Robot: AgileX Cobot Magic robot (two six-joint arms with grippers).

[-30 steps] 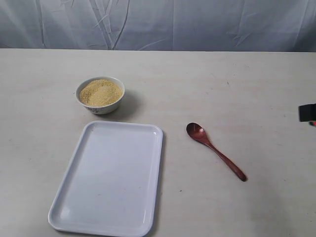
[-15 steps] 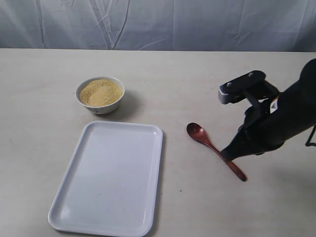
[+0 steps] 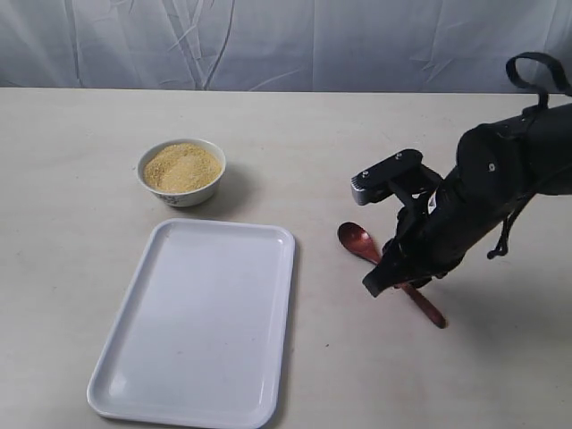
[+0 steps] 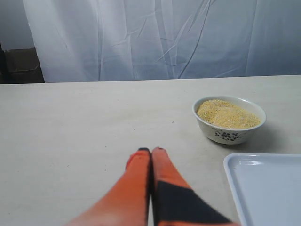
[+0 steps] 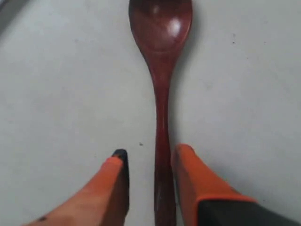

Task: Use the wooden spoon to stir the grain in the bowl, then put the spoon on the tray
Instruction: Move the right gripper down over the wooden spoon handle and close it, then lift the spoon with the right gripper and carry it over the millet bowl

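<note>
The wooden spoon [image 3: 357, 240] lies flat on the table right of the tray [image 3: 197, 322], scoop toward the tray, handle running toward the front right. My right gripper [image 3: 393, 281] is down over the handle's middle, and the right wrist view shows it [image 5: 151, 154] open, one finger on each side of the handle of the spoon [image 5: 161, 99], one finger touching or nearly touching it. The white bowl [image 3: 181, 172], full of yellow-tan grain [image 3: 181, 166], stands behind the tray. My left gripper [image 4: 151, 150] is shut and empty, some way from the bowl [image 4: 229, 123].
A pale wrinkled curtain [image 3: 286, 40] hangs along the table's far edge. The right arm's dark sleeve [image 3: 500, 188] reaches in from the right side above the spoon's handle end.
The right arm has come in from the right edge and moved left and down onto the spoon's handle. The spoon, bowl and tray have not moved.
</note>
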